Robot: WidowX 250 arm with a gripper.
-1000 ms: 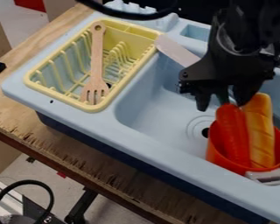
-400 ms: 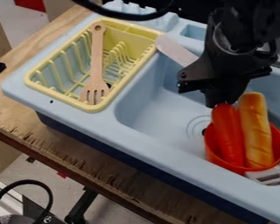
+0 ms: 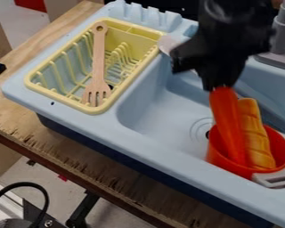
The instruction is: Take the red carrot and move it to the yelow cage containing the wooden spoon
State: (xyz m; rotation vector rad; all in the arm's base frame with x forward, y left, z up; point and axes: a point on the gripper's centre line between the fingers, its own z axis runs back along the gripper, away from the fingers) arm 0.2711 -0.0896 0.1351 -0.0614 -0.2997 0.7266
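Count one carrot (image 3: 227, 127), pinched at top by one gripper (image 3: 218, 85), beside one bread loaf (image 3: 256, 140) in one pot (image 3: 220, 158); note one wooden fork (image 3: 98, 62) in one yellow rack (image 3: 59, 98).

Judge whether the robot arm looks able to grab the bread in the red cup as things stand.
Probably not: the gripper appears closed on the red carrot. It would likely have to release that first, though the top of the bread looks uncovered.
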